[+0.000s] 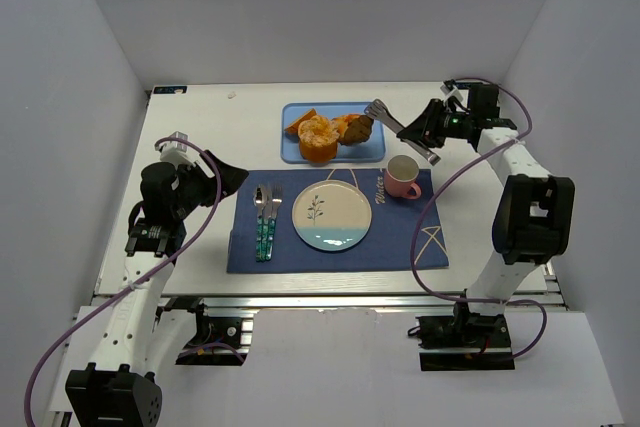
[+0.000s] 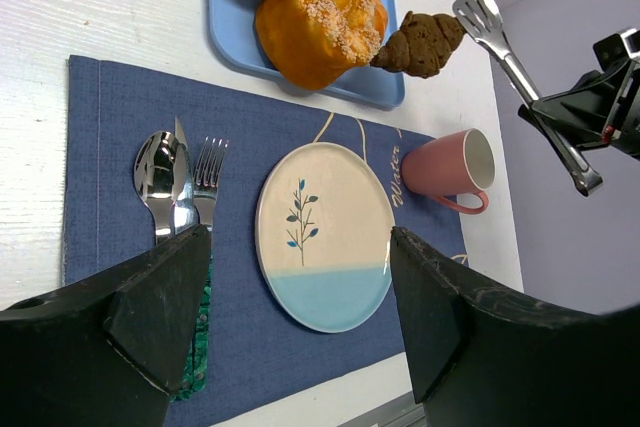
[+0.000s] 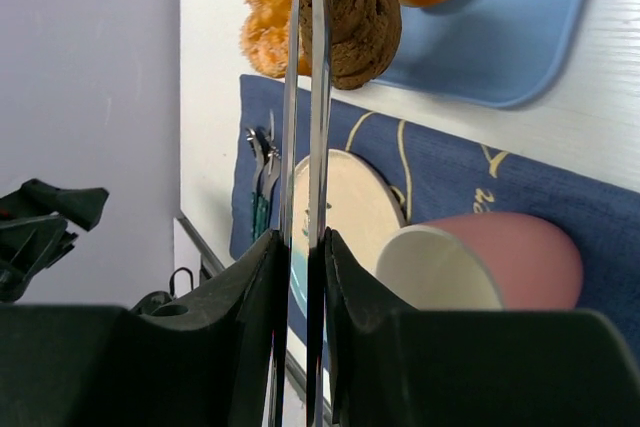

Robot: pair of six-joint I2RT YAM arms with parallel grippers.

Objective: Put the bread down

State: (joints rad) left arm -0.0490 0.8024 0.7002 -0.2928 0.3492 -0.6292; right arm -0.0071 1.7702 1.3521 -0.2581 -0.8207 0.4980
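Half across the table (image 1: 200, 137), grips metal tongs (image 1: 403, 132) in the right gripper (image 3: 305, 277), jaws pinching the handles almost together. Points the tong tips just beside the bread (image 1: 357, 128), lying at the right end of the blue tray (image 1: 294, 153) against the orange bun (image 1: 319, 139). Hangs the left gripper (image 2: 300, 267) by the placemat's back left corner, jaws spread wide and empty.
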